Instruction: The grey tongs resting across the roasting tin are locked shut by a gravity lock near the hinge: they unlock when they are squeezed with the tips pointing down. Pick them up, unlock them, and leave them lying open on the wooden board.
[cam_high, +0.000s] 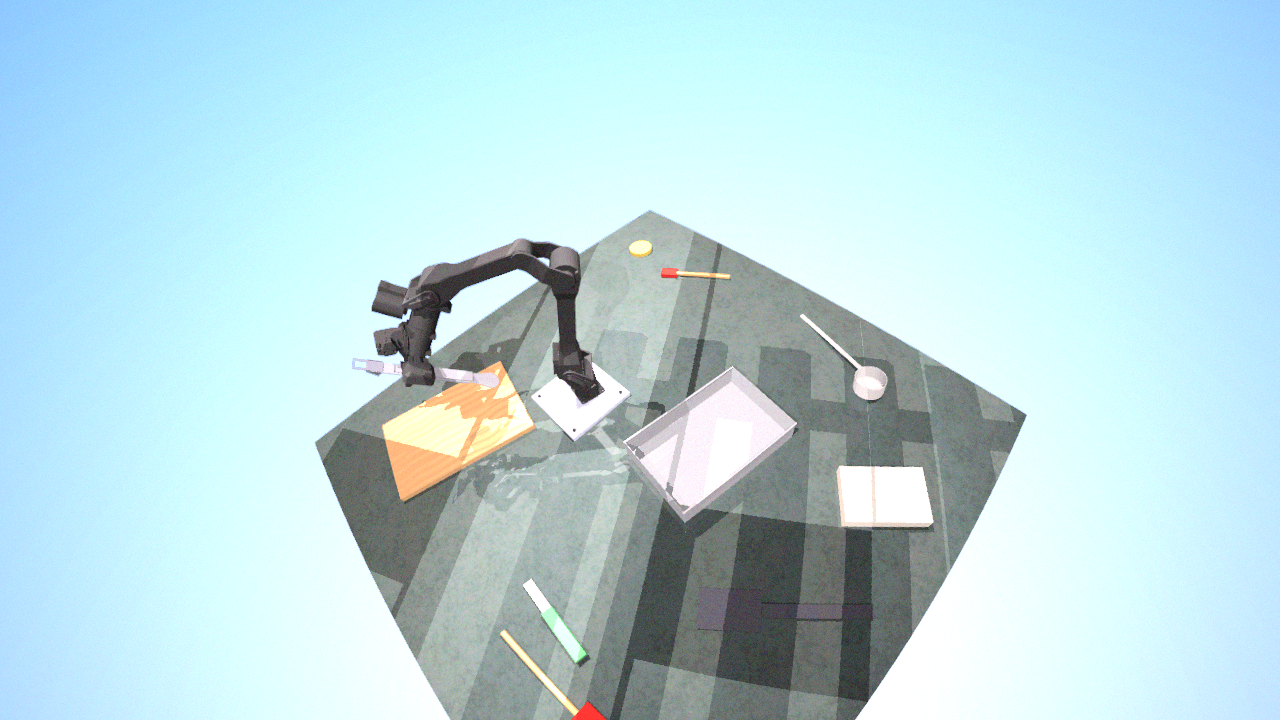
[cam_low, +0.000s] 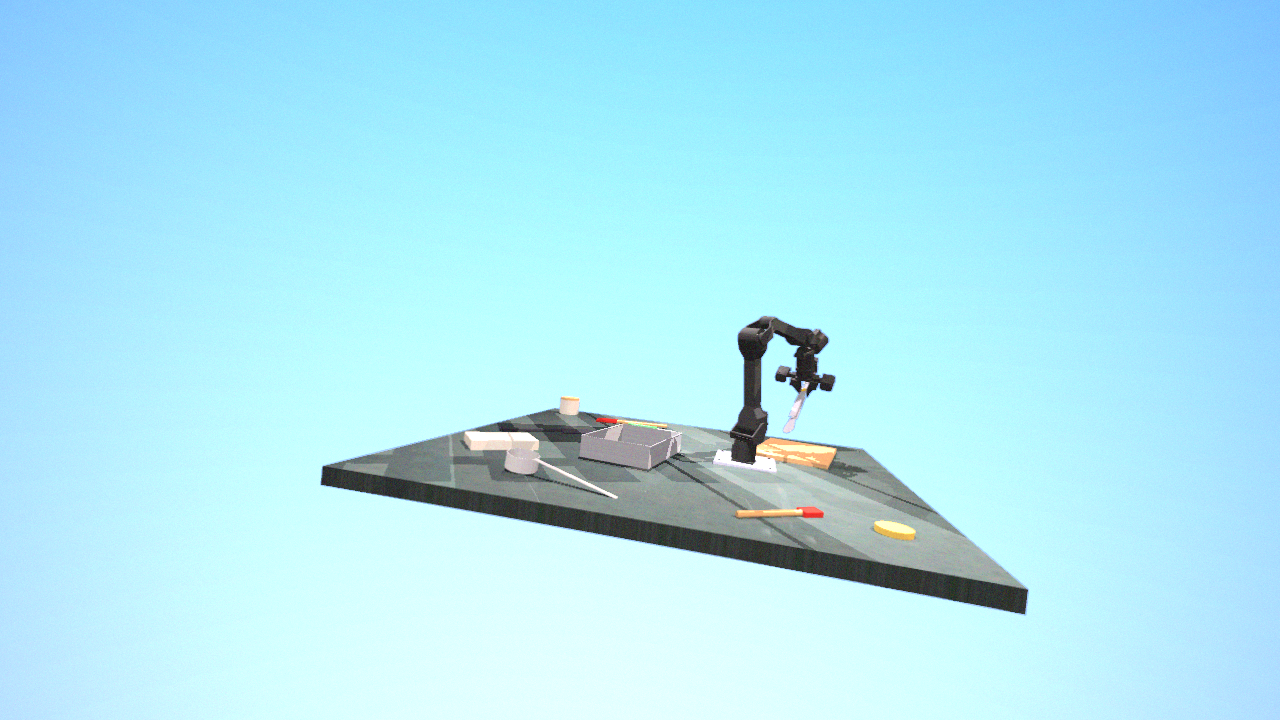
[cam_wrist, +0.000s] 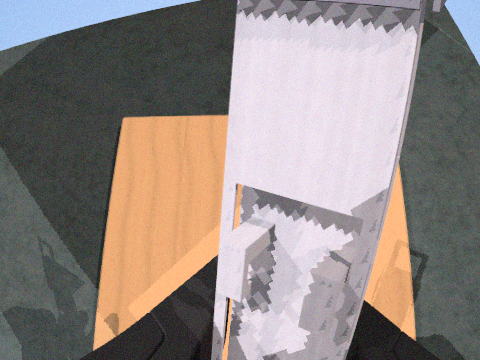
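Clasping slim grey tongs (cam_high: 467, 377) (cam_low: 795, 412) (cam_wrist: 320, 110), end effector (cam_high: 418, 372) (cam_low: 804, 386) above board; wood grain striped (cam_wrist: 165, 170); roasting tin rectangular (cam_high: 776, 438) (cam_low: 617, 450).Clasping slim grey tongs (cam_high: 467, 377) (cam_low: 795, 412) (cam_wrist: 320, 110); end effector (cam_high: 418, 372) (cam_low: 804, 388) above flat, grained wooden board (cam_high: 456, 438) (cam_low: 810, 454) (cam_wrist: 165, 170).

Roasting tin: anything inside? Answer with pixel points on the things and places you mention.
No object shows inside the roasting tin (cam_high: 739, 478) (cam_low: 617, 450); the top view shows its floor, patched with light and shadow. What lies beneath it is covered.
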